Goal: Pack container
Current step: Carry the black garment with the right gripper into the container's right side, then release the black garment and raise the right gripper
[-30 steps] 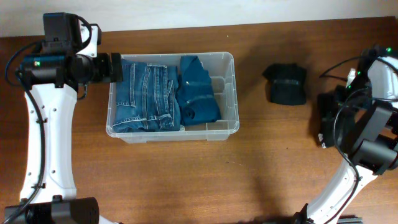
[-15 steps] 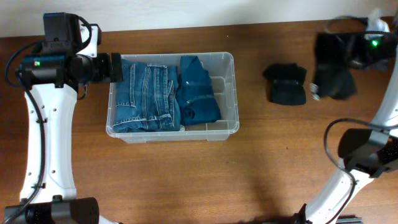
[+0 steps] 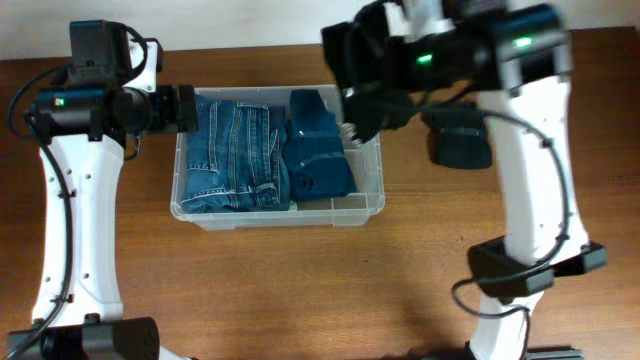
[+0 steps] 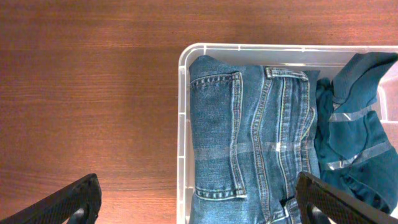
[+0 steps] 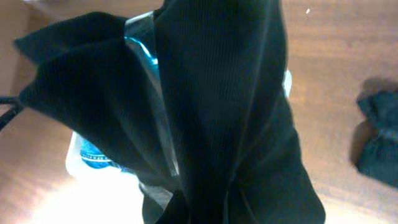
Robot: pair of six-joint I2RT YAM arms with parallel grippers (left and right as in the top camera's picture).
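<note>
Fingers spread wide on my left hand, nothing between them. It hovers right at the left end of the container, jaws pointing in over the rim. From my left wrist view I'm looking down past that rim, with bare wooden tabletop off to the container's left.

Moving inside: the clear tub sits flat on the tabletop, and its left half is filled by folded light-blue jeans, back pocket and seams facing up. Pressed against them in the right half of the container is a darker blue garment, crumpled and rising a little toward the far wall.

Now over the container's far right corner comes my right hand, closed on a black cloth that hangs from it above the tub. In my right wrist view that cloth drapes across nearly everything and hides all but the tips of my own fingers. I catch only blurred glimpses of blue and clear plastic beneath it, too soft to tell which part of the container they are.

Further right of the container, apart from it, a second black cloth lies bunched on the tabletop, and it shows at the edge of my right wrist view too.
</note>
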